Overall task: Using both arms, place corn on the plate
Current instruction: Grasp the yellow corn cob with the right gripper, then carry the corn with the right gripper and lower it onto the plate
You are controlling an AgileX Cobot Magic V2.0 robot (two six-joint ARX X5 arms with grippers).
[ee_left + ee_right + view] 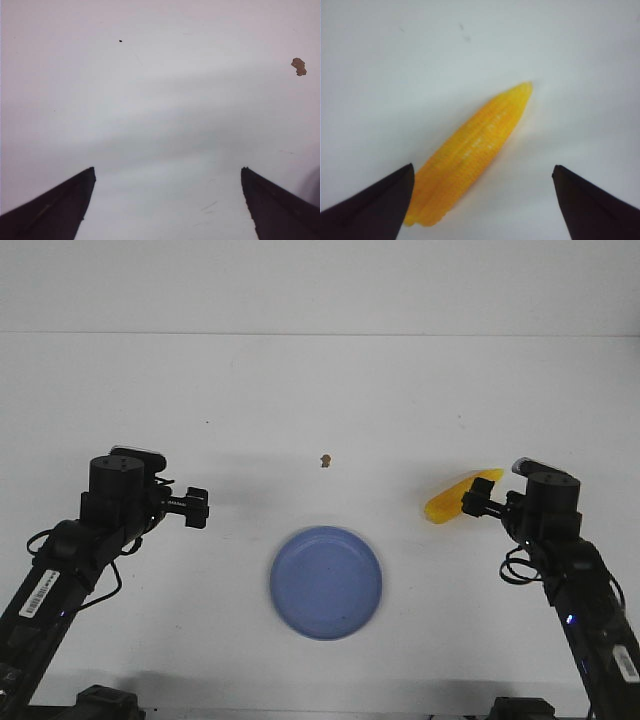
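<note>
The yellow corn (455, 496) lies on the white table at the right, slanting up to the right. My right gripper (474, 505) is open and hovers over it; in the right wrist view the corn (472, 152) lies between the fingers, close to one finger (375, 205), untouched. The blue plate (326, 582) sits at front centre, with nothing on it. My left gripper (197, 507) is open and empty at the left, above bare table (165, 205).
A tiny brown speck (326, 460) lies on the table behind the plate; it also shows in the left wrist view (299, 66). The table's back edge meets the wall far behind.
</note>
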